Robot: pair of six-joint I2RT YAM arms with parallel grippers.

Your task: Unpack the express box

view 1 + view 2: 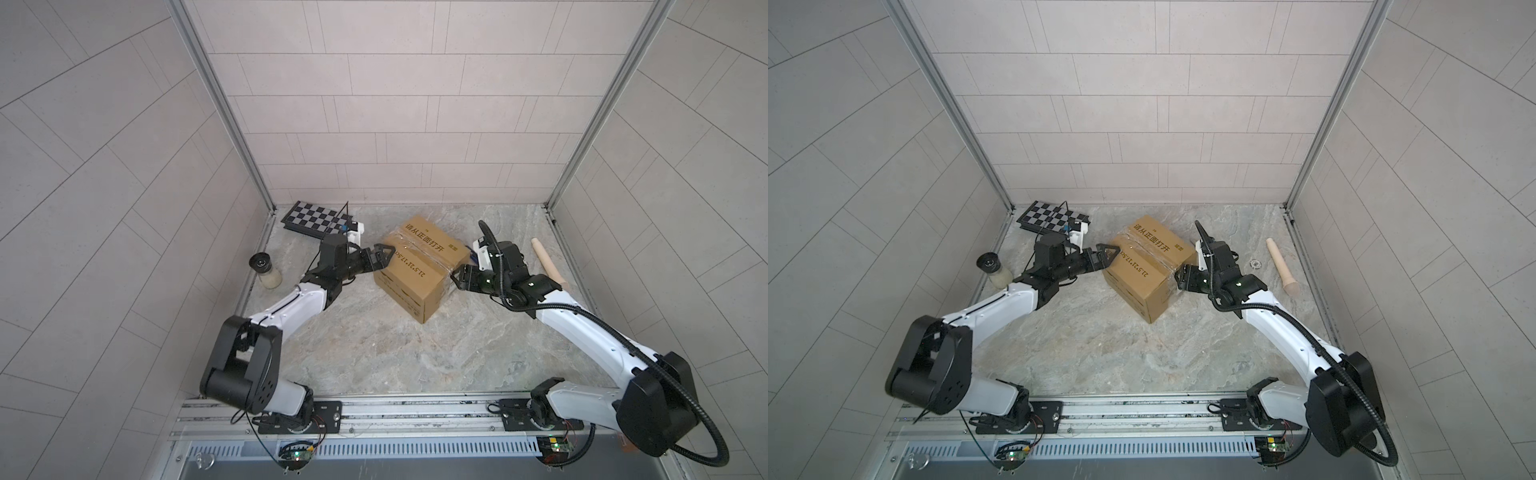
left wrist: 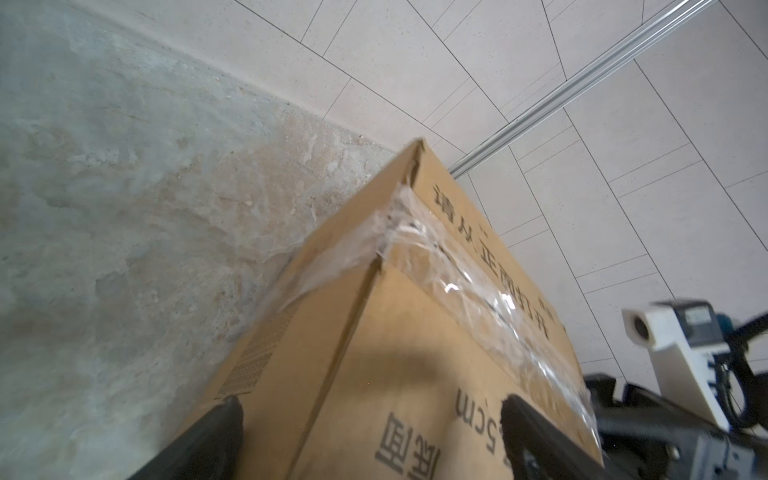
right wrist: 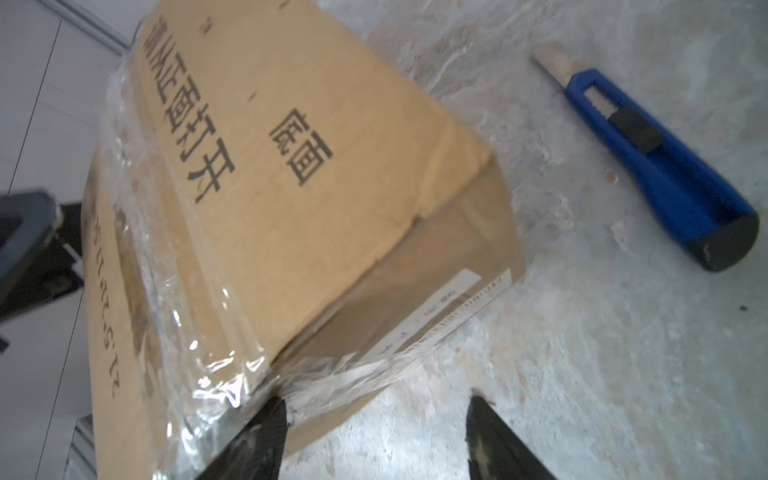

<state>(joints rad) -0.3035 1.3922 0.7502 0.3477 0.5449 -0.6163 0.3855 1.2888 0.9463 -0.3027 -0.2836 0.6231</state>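
Express box, a brown corrugated cardboard carton with black print [image 1: 422, 249], flanked by both pincers toward the back of the grey marbled tabletop [image 1: 374, 357], flaps shut under clear tape [image 2: 478, 286]. Left pincer [image 1: 387, 258] spread wide, fingers astride the box's upper left corner; pressing or not, impossible to tell. Right pincer [image 1: 455, 280] spread as well, one fingertip [image 3: 266, 432] touching the crumpled tape end at the opposite corner, its mate over bare tabletop. White label [image 3: 449, 316] low on that side. Nearby but apart, a blue utility knife with black end cap [image 3: 660, 166], lying flat. Farther right, a pale wooden handle [image 1: 546, 262]. Far left, a black-and-white checkered board [image 1: 318, 218] and a tilted black-lidded glass jar [image 1: 266, 270].
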